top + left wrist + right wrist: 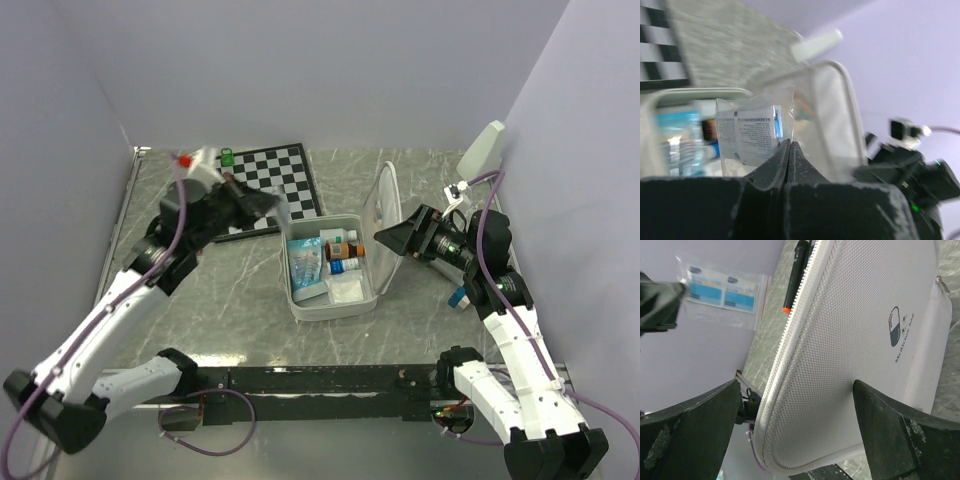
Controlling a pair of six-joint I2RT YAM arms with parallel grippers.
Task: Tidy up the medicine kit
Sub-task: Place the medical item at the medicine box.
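Observation:
The white medicine kit point(300, 305) lies open at the table's middle, its lid point(382, 222) standing upright on the right. Inside are a blue packet point(305, 258), small bottles point(342, 250) and white pads point(348, 290). My left gripper point(262, 205) is shut on a clear zip bag point(757, 131) with blue-and-white packets, held above the kit's back left corner; in the left wrist view the left gripper point(790, 143) pinches the bag's edge. My right gripper point(393, 238) is open, its jaws spread against the lid's outer face point(850, 340), which bears the pill logo point(900, 326).
A black-and-white chessboard point(275, 180) lies behind the kit, with a green piece point(228, 157) near it. A white object point(482, 150) leans at the back right wall. A small blue item point(456, 297) lies by the right arm.

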